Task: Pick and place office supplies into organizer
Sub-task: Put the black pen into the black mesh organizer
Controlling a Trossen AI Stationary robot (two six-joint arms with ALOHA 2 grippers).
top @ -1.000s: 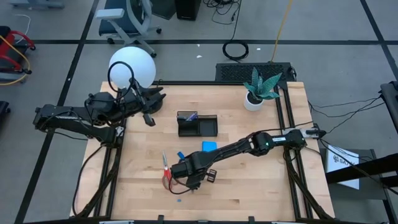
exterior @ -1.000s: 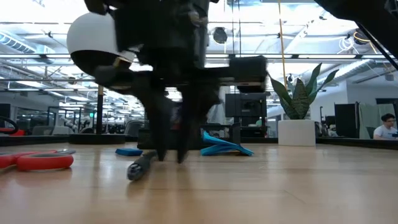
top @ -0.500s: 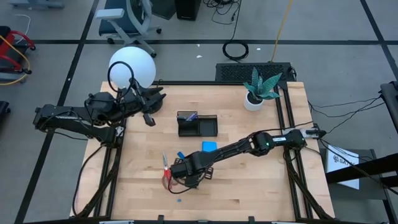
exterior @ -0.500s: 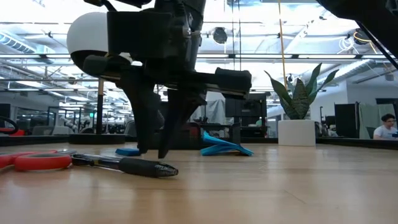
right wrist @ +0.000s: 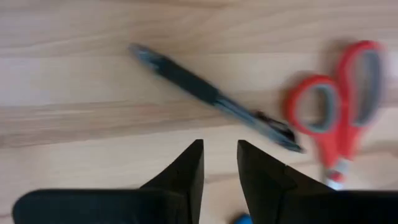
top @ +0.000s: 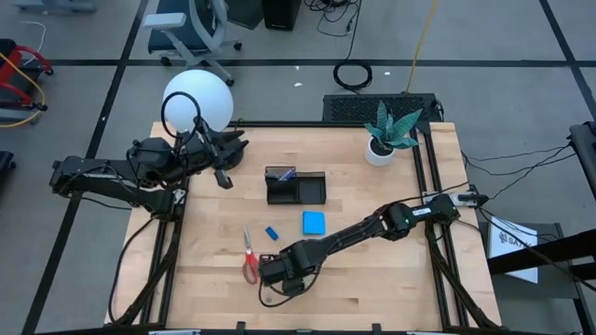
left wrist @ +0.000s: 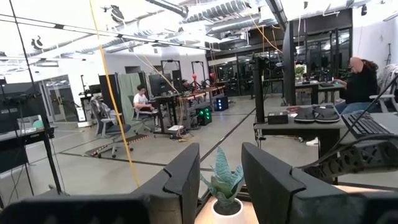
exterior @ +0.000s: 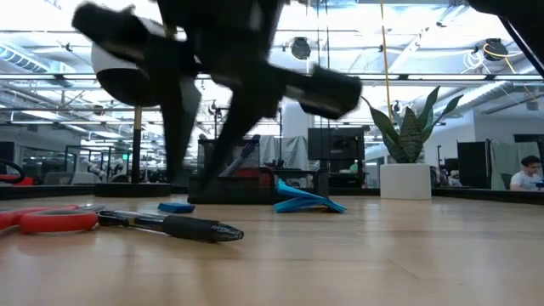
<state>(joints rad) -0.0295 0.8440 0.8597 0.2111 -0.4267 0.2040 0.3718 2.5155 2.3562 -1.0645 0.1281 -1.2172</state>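
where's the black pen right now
The pen lies flat on the table's near edge, beside the scissors' red handles, under the right gripper.

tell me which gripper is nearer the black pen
Right. The right gripper hangs just above the black pen beside the scissors; the left gripper waits far off by the lamp.

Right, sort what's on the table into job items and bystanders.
Job: organizer, scissors, note pad, eraser, black pen, right gripper above the pen, with a narrow gap between its fingers.
Bystanders: potted plant, white globe lamp, idle left gripper.
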